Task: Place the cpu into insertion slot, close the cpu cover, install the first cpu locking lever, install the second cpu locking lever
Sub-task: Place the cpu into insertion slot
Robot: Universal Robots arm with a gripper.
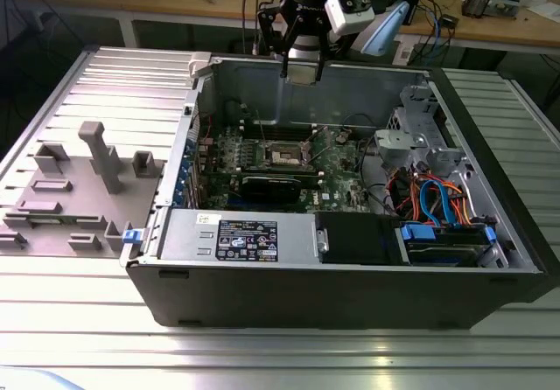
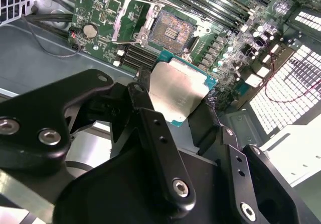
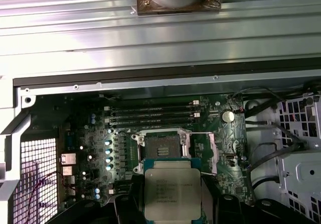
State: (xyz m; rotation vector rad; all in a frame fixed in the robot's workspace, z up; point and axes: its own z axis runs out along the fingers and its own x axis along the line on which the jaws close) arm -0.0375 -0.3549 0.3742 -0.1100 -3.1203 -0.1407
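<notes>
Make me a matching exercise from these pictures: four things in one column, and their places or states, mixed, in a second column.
1 cpu
2 insertion slot
3 blue cables
4 grey fixture

A empty, on the green board
B inside the case, exterior view's right
C held in the gripper
D outside the case, exterior view's left

Pairs: 1-C, 2-A, 3-B, 4-D

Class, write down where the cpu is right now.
In the exterior view the cpu is clamped in the gripper, in the air over the far wall of the computer case, apart from the empty insertion slot below.
</notes>
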